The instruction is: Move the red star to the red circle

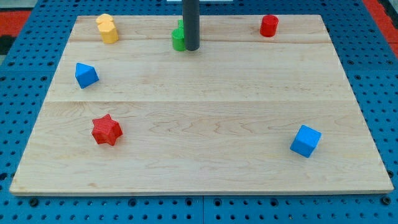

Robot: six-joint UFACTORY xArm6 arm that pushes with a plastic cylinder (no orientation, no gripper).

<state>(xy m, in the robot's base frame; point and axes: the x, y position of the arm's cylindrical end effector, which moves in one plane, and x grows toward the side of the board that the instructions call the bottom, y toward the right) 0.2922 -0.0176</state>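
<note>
The red star (106, 130) lies at the view's lower left on the wooden surface (205, 149), alone and well apart from everything else. The red circle (268, 25) — a short upright cylinder — stands near the view's top right edge, far across from the star.

My tip (191, 48) is down near the view's top centre, touching or just beside a green block (179, 37). The rod covers the green block's right part, so its shape cannot be made out. The rod's upper length is cut off by the view's top. This end effector is a plain rod with no jaws, so it has nothing to part or close, and it holds nothing.

A yellow block (107, 28) with rounded lobes sits at the top left — its exact shape is unclear. A blue triangular block (86, 75) lies below it, and a blue cube (305, 140) sits at the lower right.
</note>
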